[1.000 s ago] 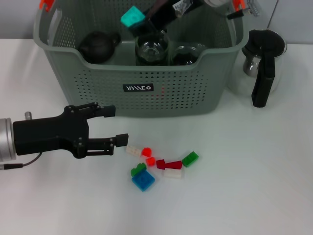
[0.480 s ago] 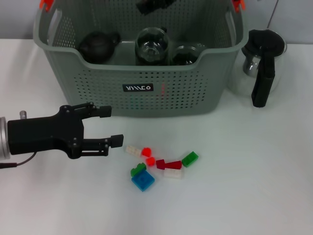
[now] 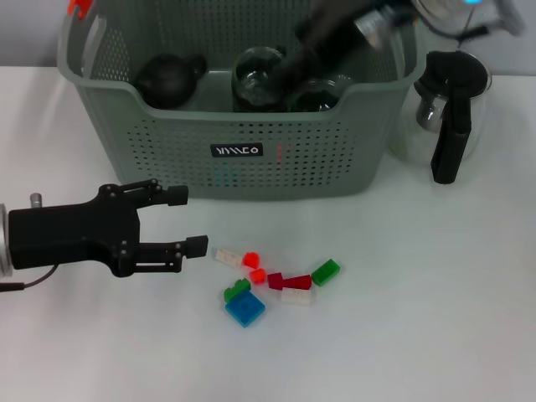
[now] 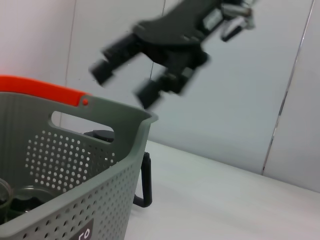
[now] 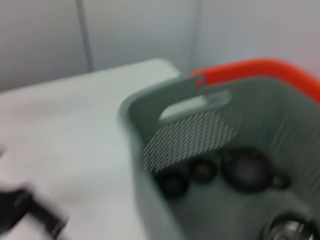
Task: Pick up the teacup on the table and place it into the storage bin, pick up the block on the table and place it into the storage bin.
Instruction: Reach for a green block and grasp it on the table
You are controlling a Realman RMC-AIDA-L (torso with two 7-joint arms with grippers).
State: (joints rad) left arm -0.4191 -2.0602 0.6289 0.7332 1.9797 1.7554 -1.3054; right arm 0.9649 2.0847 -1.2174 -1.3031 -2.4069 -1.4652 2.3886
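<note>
Large grey-green perforated plastic storage bin (image 3: 167, 151) at the back of the white table (image 3: 435, 318), scattered small blocks in front.

Inside the bin: dark round teapot (image 3: 167, 78) at left, clear glass cup (image 3: 258, 79) in the middle, another glass vessel (image 3: 322, 92) to its right. Right of the bin, just beside its wall: glass carafe with black handle (image 3: 448, 109). In front of the bin, near mid-table: cluster of small plastic blocks (image 3: 272, 280). Left of the cluster, close to its nearest piece: black left gripper (image 3: 186, 221), fingers apart. Above the bin's right rear: right gripper (image 4: 150, 60), fingers spread.
</note>
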